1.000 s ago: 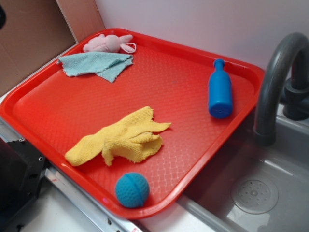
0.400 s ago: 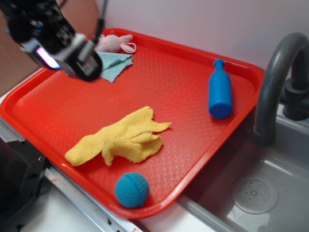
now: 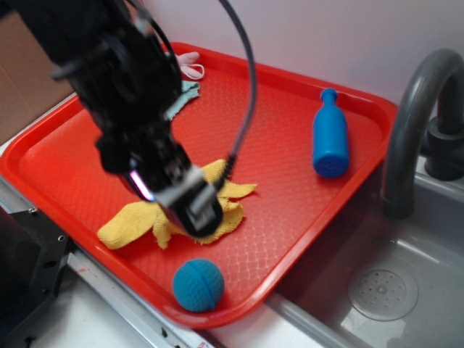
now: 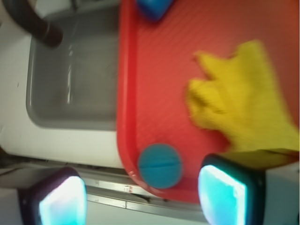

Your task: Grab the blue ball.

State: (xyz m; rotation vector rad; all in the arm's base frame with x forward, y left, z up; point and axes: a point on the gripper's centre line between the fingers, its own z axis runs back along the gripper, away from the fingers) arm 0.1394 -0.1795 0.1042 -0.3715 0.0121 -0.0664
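Observation:
The blue ball [image 3: 198,285] is a small teal ball with a seam, lying near the front rim of the red tray [image 3: 290,181]. It also shows in the wrist view [image 4: 160,166], low in the frame between the two glowing fingertips [image 4: 222,194]. My gripper [image 3: 190,206] is open and empty, hanging above the yellow cloth [image 3: 130,221], up and left of the ball, with the arm blurred by motion. In the wrist view the gripper [image 4: 143,201] has its jaws wide apart, well above the tray.
A blue bottle-shaped toy [image 3: 330,138] lies at the tray's right side. A teal cloth [image 3: 185,93] and a pink toy [image 3: 190,64] sit at the back, mostly hidden by the arm. A grey sink [image 3: 384,290] and faucet [image 3: 413,116] lie to the right.
The arm came in from the back left and has swept forward and right over the tray, now above the yellow cloth close to the ball. Nothing on the tray has moved.

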